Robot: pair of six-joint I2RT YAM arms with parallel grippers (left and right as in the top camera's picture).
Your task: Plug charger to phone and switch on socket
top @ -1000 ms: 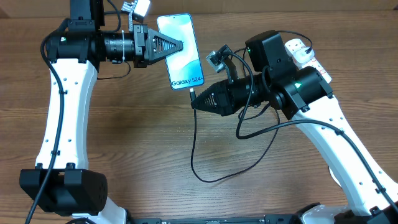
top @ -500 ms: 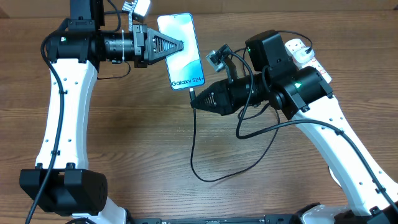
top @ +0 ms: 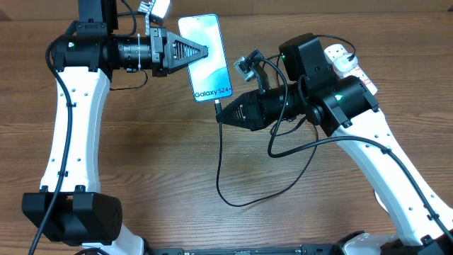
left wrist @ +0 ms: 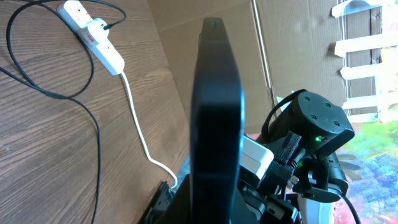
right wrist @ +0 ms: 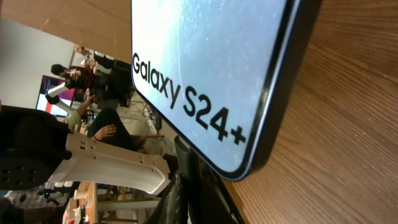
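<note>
The wooden worktop (top: 141, 156) fills the overhead view. The wrist views add cardboard sheeting and a room with seated people beyond its edge. The left arm (top: 74, 120) reaches in from the upper left, its left jaws clenched across the phone (top: 216, 67) at top centre, screen up. This looks meant to brace the phone, with its lower end facing the right arm (top: 382, 156). The socket (top: 348, 62) lies untouched at upper right. The right jaws grasp the charger (top: 219, 163) by its connector tip (top: 219, 105), right at the phone's bottom edge. Whether the tip is seated I cannot tell. The slack cable loops toward lower centre.
</note>
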